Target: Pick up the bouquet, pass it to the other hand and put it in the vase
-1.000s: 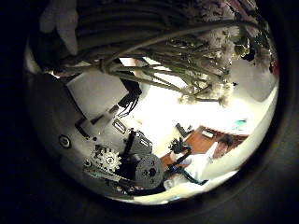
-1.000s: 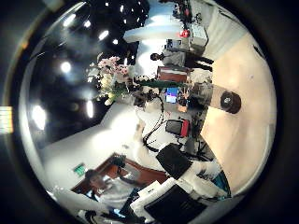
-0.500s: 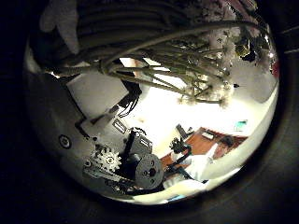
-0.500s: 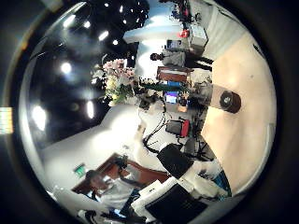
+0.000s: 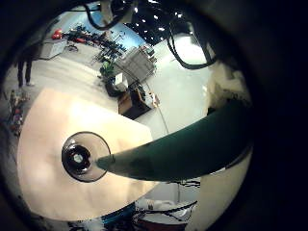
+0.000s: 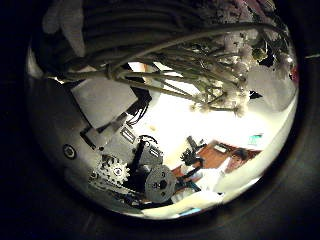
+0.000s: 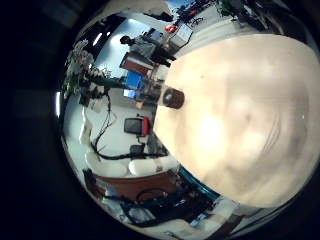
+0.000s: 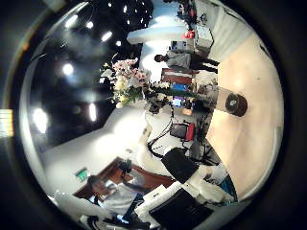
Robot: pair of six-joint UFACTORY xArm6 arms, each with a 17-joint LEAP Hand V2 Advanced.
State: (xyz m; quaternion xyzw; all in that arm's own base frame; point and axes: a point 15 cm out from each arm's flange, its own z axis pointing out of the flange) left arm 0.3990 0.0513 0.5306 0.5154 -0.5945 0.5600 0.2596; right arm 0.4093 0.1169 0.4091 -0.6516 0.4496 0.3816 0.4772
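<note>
Gripping the pale-flowered, green-stemmed bouquet (image 6: 170, 60) in my left hand (image 6: 120, 150), stems crossing my palm, blooms outward, above the glass vase (image 5: 85, 156); my right hand's fingers are unseen.

bouquet (image 8: 123, 79) — pink and white blossoms, green leaves, out in front of the right hand's palm | stems (image 6: 150, 45) pale grey-green, close across the left hand (image 6: 135, 170) | that hand's parts black and grey | stem end (image 5: 183, 149) plain dark green | vase (image 5: 87, 156) — dark, see-through, below the left hand | table (image 7: 240, 120) pale tan, no pattern
</note>
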